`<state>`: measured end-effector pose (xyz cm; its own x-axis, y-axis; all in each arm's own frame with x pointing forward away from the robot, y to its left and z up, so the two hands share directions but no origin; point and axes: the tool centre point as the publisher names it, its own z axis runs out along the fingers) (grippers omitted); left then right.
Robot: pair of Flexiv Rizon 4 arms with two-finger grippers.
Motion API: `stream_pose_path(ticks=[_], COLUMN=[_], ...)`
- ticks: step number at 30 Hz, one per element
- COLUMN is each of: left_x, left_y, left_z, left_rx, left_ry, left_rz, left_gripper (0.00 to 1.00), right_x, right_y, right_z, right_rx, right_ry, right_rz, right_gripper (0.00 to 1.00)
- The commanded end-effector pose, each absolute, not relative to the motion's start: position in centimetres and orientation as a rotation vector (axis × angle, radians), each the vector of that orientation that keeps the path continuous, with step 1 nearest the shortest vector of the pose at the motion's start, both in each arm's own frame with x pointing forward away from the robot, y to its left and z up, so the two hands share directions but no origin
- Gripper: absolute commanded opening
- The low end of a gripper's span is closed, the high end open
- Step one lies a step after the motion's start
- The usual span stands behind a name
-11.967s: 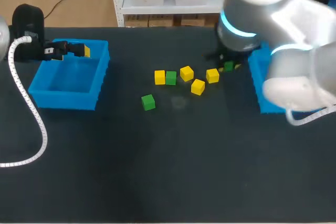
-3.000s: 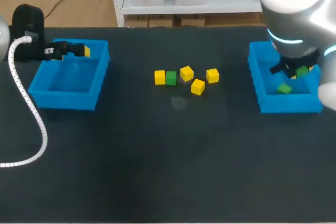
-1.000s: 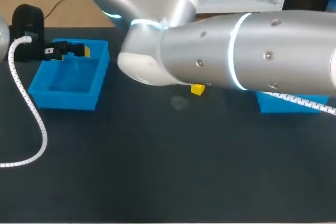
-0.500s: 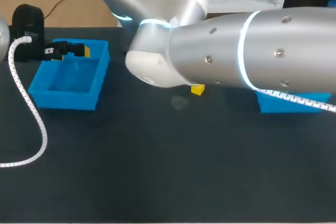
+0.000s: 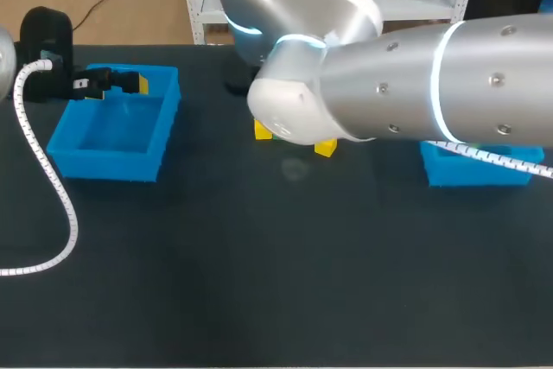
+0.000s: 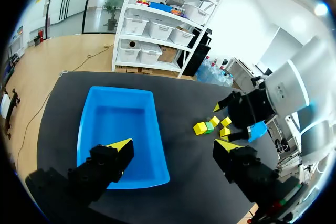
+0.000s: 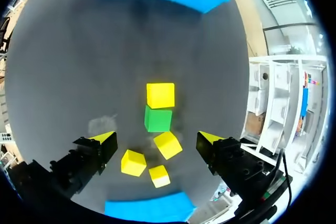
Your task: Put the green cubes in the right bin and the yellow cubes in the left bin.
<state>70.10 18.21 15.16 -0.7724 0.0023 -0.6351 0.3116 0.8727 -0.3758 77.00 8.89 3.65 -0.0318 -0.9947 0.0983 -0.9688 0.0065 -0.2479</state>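
The right claw [image 7: 156, 138] hangs wide open and empty above the cubes at mid-counter [image 5: 259, 283]. A green cube [image 7: 158, 118] lies below the gap between its fingers, touching a yellow cube [image 7: 160, 95] on its left, with three other yellow cubes [image 7: 168, 145] near on its right. The left claw [image 6: 173, 148], equally wide open and empty, hovers over the left bin [image 6: 118, 129]. The right bin [image 5: 471, 170] sits far right

Spread fingers [image 6: 119, 146] over blue bin [image 6: 83, 132]; yellow cubes [image 6: 199, 128], green cube [image 6: 209, 127] clustered beyond.
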Motion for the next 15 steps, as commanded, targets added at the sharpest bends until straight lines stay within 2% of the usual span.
stream_pose_path(ticks=[1,15], left_x=[70.0,70.0], left_y=[18.4,18.4], left_z=[15.0,15.0], left_rx=[0.23,0.23], left_ry=[2.377,2.377], left_rz=[-0.633,-0.633], left_gripper=[1.0,1.0], right_x=[78.2,78.8], right_y=[9.2,10.1], right_z=[2.8,0.6], right_rx=[-2.128,-2.147], right_ry=[2.169,2.196], right_rz=[-0.355,-0.304], right_gripper=[1.0,1.0])
